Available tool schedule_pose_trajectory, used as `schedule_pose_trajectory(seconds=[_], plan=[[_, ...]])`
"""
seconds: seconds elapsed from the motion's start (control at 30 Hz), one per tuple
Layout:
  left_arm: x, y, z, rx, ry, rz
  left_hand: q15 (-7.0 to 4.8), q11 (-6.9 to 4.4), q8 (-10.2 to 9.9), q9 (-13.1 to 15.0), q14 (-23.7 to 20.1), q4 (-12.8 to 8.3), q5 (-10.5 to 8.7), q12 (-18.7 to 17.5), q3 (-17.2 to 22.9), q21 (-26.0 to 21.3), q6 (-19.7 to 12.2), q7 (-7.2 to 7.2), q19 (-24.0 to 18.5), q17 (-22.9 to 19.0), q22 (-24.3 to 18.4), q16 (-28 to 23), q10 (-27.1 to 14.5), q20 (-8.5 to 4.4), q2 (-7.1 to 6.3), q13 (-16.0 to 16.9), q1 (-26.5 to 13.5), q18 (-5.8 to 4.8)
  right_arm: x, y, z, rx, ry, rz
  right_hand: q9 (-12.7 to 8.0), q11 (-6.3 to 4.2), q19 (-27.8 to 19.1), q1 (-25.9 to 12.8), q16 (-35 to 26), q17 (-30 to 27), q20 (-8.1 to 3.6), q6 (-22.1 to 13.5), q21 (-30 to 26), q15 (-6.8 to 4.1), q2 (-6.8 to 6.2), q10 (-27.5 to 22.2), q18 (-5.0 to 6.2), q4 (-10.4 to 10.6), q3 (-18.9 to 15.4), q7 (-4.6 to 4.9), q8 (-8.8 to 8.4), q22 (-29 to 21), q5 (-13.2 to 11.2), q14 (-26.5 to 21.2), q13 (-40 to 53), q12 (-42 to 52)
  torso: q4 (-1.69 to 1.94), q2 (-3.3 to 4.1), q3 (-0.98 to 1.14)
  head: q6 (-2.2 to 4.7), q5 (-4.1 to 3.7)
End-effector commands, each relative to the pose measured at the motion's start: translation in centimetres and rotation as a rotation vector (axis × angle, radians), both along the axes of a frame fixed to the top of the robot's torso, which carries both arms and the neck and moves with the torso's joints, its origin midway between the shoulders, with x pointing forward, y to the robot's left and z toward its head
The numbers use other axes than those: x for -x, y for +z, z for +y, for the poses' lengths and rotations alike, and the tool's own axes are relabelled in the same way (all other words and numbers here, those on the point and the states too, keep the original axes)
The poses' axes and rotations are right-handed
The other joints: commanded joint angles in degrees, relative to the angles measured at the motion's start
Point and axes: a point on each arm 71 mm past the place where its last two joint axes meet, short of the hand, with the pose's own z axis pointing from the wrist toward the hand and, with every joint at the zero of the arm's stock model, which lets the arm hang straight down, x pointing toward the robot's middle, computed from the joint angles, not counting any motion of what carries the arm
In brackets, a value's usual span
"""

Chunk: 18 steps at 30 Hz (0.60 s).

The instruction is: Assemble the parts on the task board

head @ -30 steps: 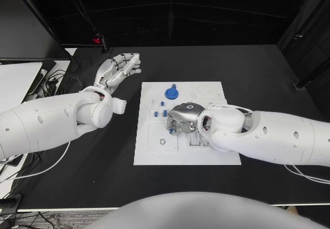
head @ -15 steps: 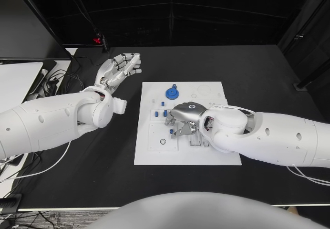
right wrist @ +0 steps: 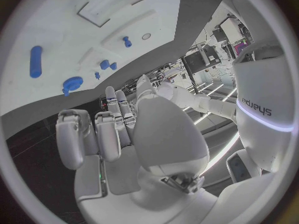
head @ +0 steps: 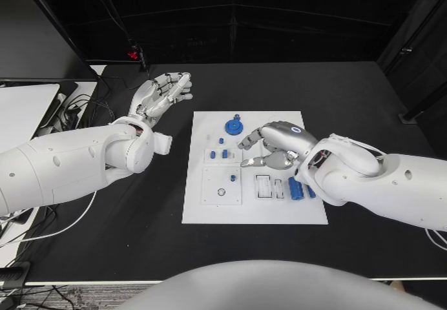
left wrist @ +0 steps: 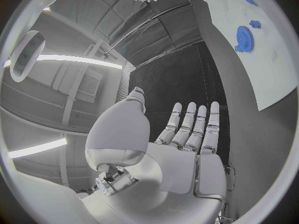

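The white task board point(head: 253, 210) lies in the middle of the black table. On it are a blue gear point(head: 233, 124), several small blue pegs point(head: 218, 154) and a blue cylinder point(head: 294, 188) lying near its right edge. My right hand point(head: 270, 146) hovers over the board's middle right, fingers apart and holding nothing. My left hand point(head: 161, 94) is raised over the table left of the board, fingers straight and empty. The right wrist view shows the right hand point(right wrist: 124, 129) with the cylinder point(right wrist: 36, 61) and gear point(right wrist: 72, 83) beyond it. The left wrist view shows the left hand point(left wrist: 187, 134) and the gear point(left wrist: 244, 36).
Rectangular slots point(head: 263, 185) sit in the board beside the cylinder, and a small ring point(head: 221, 192) lies at its lower left. A white side table with cables point(head: 51, 106) stands at the left. Bare black table surrounds the board.
My right hand has lifted off the board's middle and moved back toward the right, its fingers spreading. The blue cylinder is now uncovered near the board's right edge. The left hand has not moved.
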Motion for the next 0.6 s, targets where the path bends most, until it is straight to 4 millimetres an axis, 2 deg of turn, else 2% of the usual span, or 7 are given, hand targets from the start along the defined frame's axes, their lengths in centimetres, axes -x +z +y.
schedule_pose_trajectory(seconds=[0.03,0.1,0.2,0.33,0.43,0.6], plan=[[0.1,0.5,-0.1,0.022,-0.014,-0.057,0.1,0.03,0.22,-0.06,-0.34,-0.17,0.24,0.24,0.05,0.28,-0.4,8.27,0.42,-0.09,-0.06,0.12,-0.42,0.12,0.64,-0.06,-0.09,-0.93,-0.3,1.2,-1.6,-0.16,-0.007,-0.028,-0.1,0.29,4.86,-0.74,-0.23,9.23,0.34,0.32,0.36,0.25,-0.04,-0.18,0.08,-0.06,-0.52,-0.19,-0.1,14.27,0.02,4.81,0.07,0.43,-0.01,0.01,0.02,0.04,0.1],[0.1,0.5,-0.1,0.022,-0.013,-0.057,0.1,0.03,0.22,-0.06,-0.34,-0.17,0.24,0.24,0.05,0.28,-0.4,8.27,0.42,-0.09,-0.06,0.12,-0.42,0.12,0.64,-0.06,-0.09,-0.93,-0.8,1.0,-2.7,-0.157,-0.045,-0.013,-0.34,0.48,4.93,-0.08,0.01,9.68,0.38,-0.63,0.46,0.37,-0.67,-0.79,0.05,-0.39,-0.93,0.03,-0.69,14.32,0.03,4.92,-0.04,0.29,-0.03,-0.02,-0.01,-0.05,0.03],[0.1,0.5,-0.1,0.021,-0.012,-0.057,0.1,0.04,0.23,-0.06,-0.35,-0.17,0.24,0.26,0.04,0.29,-0.41,8.27,0.44,-0.11,-0.05,0.13,-0.42,0.12,0.64,-0.07,-0.1,-0.93,-1.8,0.6,-4.2,-0.139,-0.101,0.01,-0.49,0.64,4.94,1.39,0.28,10.19,0.5,-1.79,0.5,0.53,-0.79,-1.39,0.04,-0.69,-1.05,0.14,-1.34,14.34,0.02,5.03,-0.06,0.27,0.0,-0.01,-0.07,0.01,-0.22],[0.1,0.4,-0.1,0.021,-0.013,-0.056,0.11,0.04,0.3,-0.08,-0.38,-0.16,0.25,0.34,0.02,0.3,-0.46,8.27,0.49,-0.18,-0.03,0.18,-0.45,0.12,0.68,-0.1,-0.11,-0.93,-3.1,-0.3,-5.8,-0.093,-0.169,0.056,-0.55,0.92,4.92,3.34,0.54,10.64,0.72,-3.04,0.48,0.83,-0.94,-2.76,0.04,-0.81,-1.33,0.39,-1.8,14.34,0.04,5.12,-0.1,0.07,0.01,0.03,0.03,0.21,-0.56],[0.1,0.4,-0.2,0.021,-0.013,-0.055,0.11,0.04,0.3,-0.08,-0.38,-0.16,0.25,0.34,0.02,0.3,-0.46,8.27,0.49,-0.18,-0.03,0.18,-0.45,0.12,0.68,-0.1,-0.11,-0.93,-3.6,-0.8,-6.4,-0.048,-0.2,0.079,-0.57,1.09,4.77,3.58,0.47,10.45,0.85,-3.69,0.27,0.96,-1.04,-3.24,0.11,-0.57,-1.61,0.56,-1.86,14.24,0.03,5.07,-0.08,0.09,0.02,0.1,0.06,0.43,-0.53],[0.1,0.4,0.0,0.02,-0.01,-0.055,0.11,0.04,0.39,-0.11,-0.41,-0.16,0.24,0.44,0.02,0.3,-0.52,8.28,0.48,-0.27,-0.08,0.25,-0.49,0.12,0.81,-0.14,-0.12,-0.93,-4.1,-1.5,-6.7,0.053,-0.235,0.102,-0.46,1.15,4.66,4.83,0.75,11.03,1.0,-3.79,0.13,1.09,-1.13,-3.9,0.15,-0.71,-1.7,0.51,-1.64,14.17,0.03,5.19,-0.04,0.19,-0.09,0.06,0.03,0.36,-0.55]])
